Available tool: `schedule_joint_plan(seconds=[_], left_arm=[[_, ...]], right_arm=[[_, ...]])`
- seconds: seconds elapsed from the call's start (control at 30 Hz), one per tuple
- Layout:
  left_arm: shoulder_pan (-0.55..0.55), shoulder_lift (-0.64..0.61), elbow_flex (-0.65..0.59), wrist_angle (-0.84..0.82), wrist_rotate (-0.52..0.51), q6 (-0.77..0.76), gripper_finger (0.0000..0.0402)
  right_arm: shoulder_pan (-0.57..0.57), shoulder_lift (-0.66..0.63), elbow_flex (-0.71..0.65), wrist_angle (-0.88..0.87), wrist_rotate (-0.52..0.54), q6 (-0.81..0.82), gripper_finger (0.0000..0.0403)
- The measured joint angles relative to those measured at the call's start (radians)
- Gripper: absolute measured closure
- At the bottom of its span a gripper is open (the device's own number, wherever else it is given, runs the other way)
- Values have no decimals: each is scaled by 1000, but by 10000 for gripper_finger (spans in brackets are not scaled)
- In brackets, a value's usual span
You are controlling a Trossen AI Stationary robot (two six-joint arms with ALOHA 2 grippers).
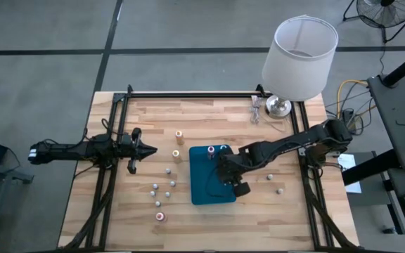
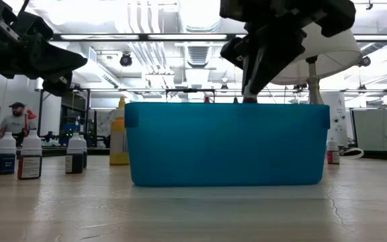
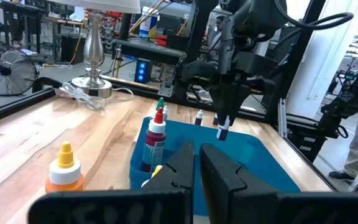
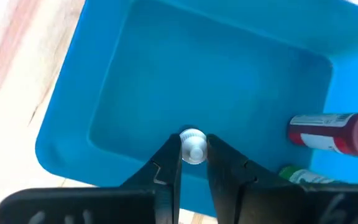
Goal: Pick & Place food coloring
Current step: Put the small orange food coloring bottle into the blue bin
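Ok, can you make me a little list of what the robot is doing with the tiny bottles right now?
right gripper: above the blue tray, fingers shut on a small white-capped bottle
left gripper: shut, empty, waiting left of the tray
in the tray: red-topped bottle, green-topped bottle
on the table: yellow-topped bottle, several small bottles

A teal rectangular tray (image 1: 204, 191) sits near the middle of the wooden table (image 1: 209, 112), its long sides running front to back. At the table's far right corner stands a lamp with a white shade (image 1: 299, 57) on a shiny metal base (image 1: 279, 107), a pale cord (image 1: 256, 111) bunched just beside that base. On the floor beyond the table, a fan (image 1: 385, 11) shows at the far right, and in the low view a person (image 2: 13, 122) stands in the room behind.
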Motion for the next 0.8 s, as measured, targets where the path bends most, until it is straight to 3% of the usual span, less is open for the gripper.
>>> schedule_joint_plan(seconds=[0.8], left_arm=[[0,0,0,0,0,0,402]], right_arm=[[25,0,-67,68,-8,28,355]])
